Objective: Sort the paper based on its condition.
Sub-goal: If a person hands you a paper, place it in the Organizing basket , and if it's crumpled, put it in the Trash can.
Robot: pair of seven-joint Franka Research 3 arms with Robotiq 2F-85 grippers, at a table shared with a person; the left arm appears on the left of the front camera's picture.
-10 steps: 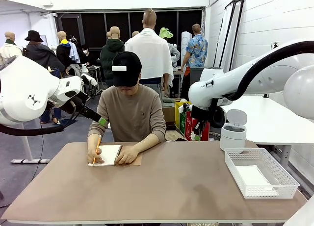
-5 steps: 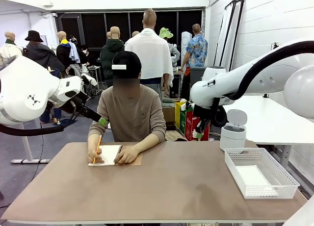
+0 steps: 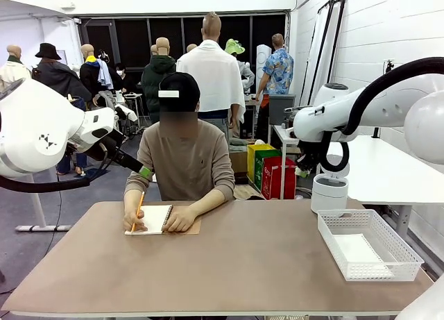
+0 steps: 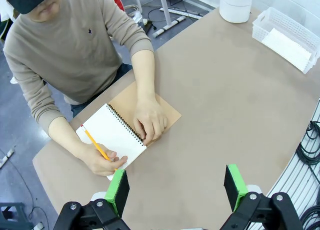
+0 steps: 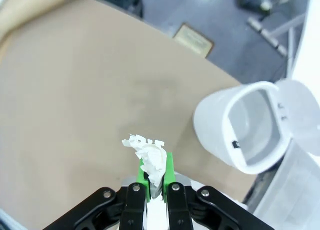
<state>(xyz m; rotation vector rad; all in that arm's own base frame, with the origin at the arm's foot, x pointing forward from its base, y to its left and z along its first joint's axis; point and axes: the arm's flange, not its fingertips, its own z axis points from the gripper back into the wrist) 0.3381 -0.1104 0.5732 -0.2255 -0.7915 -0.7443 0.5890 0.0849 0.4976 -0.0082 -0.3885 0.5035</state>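
Above table, right gripper (image 5: 155, 182) pinches (crumpled) paper (image 5: 148, 157).

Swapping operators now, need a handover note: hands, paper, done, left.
Right hand: shut on a crumpled paper scrap, raised near the small white bin, whose lid is open.
Left hand: open, empty, above the table's near edge.
White basket at the table's right end holds a flat white sheet.
The person is writing in the spiral notebook with a pencil, other hand on the brown cover.
Done: one flat sheet sorted, scrap picked up.
Left: probably drop the scrap in the bin; further sheets may come from the person.
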